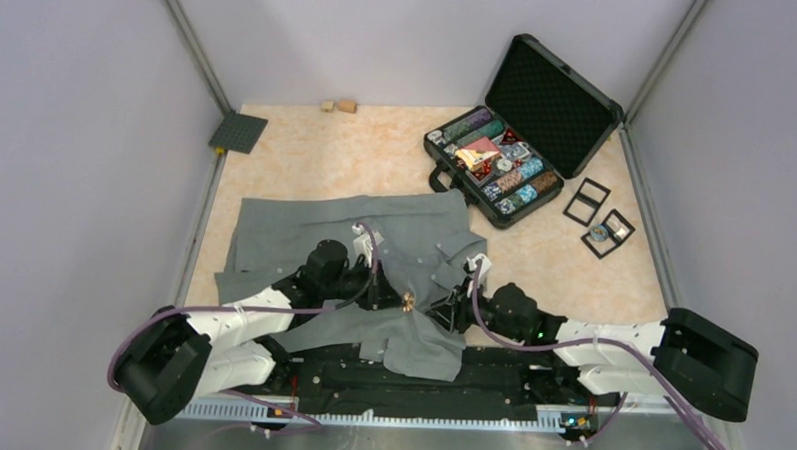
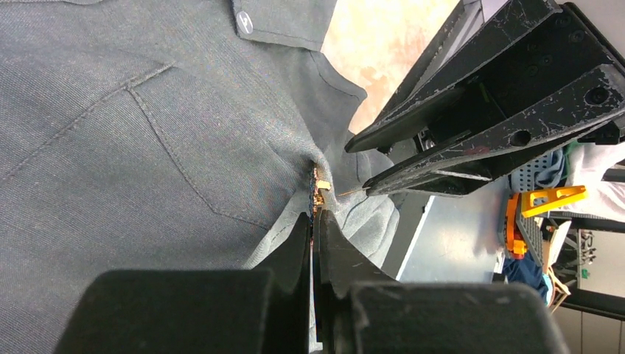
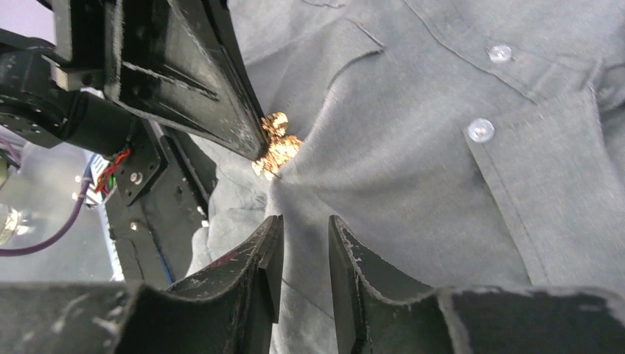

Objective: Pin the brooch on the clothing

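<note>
The clothing [image 1: 374, 234], a grey button-up shirt, lies spread on the table with its near part bunched up between my two arms. The gold brooch [image 1: 409, 303] sits on a raised fold of it, also seen as the brooch [image 3: 276, 147] and the brooch [image 2: 320, 193]. My left gripper [image 2: 315, 218] is shut, with the brooch's edge pinched at its tips against the fabric. A thin pin [image 2: 351, 193] sticks out toward the right fingers [image 2: 472, 110]. My right gripper [image 3: 304, 225] is open a short way from the brooch, with only shirt cloth showing in its gap.
An open black case [image 1: 523, 129] of poker chips stands at the back right. Two black frames [image 1: 599, 217] lie beside it. A dark grey plate [image 1: 238, 132] and two small wooden blocks [image 1: 339, 106] are at the back. Pale buttons [image 3: 480, 130] line the shirt front.
</note>
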Tool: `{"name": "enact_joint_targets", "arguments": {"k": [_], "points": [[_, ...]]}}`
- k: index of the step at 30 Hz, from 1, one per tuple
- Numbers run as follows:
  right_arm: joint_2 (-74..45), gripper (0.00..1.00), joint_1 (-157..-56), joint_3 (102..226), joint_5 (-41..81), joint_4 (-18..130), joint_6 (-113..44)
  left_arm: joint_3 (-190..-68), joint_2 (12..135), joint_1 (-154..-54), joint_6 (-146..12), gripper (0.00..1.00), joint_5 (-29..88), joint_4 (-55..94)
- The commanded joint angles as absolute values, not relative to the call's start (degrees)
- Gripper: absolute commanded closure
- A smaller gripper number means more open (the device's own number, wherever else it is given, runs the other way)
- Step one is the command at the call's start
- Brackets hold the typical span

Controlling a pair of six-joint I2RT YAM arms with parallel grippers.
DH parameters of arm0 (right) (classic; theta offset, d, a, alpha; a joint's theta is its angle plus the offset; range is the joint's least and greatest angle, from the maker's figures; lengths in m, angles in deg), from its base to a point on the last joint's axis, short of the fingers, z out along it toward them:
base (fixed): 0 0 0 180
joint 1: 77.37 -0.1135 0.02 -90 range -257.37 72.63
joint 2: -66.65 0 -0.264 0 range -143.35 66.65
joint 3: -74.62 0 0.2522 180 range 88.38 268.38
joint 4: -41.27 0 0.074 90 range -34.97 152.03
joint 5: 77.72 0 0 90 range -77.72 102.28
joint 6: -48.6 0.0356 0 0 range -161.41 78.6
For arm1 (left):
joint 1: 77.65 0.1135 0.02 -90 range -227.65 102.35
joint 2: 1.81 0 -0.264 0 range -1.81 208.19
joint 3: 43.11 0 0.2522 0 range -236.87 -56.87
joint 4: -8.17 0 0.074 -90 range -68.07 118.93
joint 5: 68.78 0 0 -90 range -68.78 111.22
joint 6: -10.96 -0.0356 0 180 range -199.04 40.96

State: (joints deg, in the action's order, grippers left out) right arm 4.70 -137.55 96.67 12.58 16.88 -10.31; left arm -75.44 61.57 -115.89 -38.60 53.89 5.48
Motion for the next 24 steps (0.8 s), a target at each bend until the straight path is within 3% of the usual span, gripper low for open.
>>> {"name": "enact_joint_targets", "arguments": {"k": [1,24], "points": [[2.3,0.7,-137.2,100.2,15.8,10.6,-10.6,-76.8,62.0,-115.7,-38.2,1.0,56.6,2.0],[-4.5,0.84,-137.3,102.0,18.1,5.1,-9.0,-76.4,63.1,-115.6,-37.5,1.0,58.7,0.1]]}}
